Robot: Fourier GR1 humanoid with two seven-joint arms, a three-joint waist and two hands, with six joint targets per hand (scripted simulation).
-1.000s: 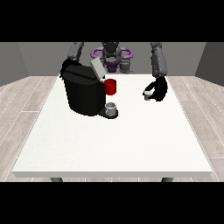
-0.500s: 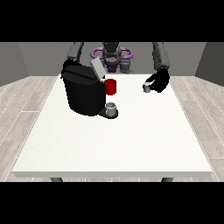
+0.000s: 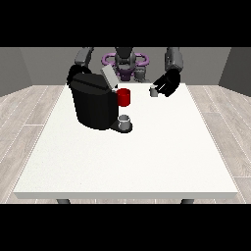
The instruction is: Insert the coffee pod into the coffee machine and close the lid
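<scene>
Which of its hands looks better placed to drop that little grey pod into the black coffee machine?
Its left hand, at the view's right: it already holds the small grey coffee pod. The other hand is hidden behind the black coffee machine, whose lid stands open.

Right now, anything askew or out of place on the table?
Nothing stands out. The coffee machine stands upright with its lid raised, a small grey cup on its base. The hand at the view's right holds the coffee pod above the table. No spills show.

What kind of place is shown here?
Probably a bare test room, not a home kitchen: a large white table stands on a wood-plank floor between plain grey walls, with only a black coffee machine and a small grey cup on it.
</scene>
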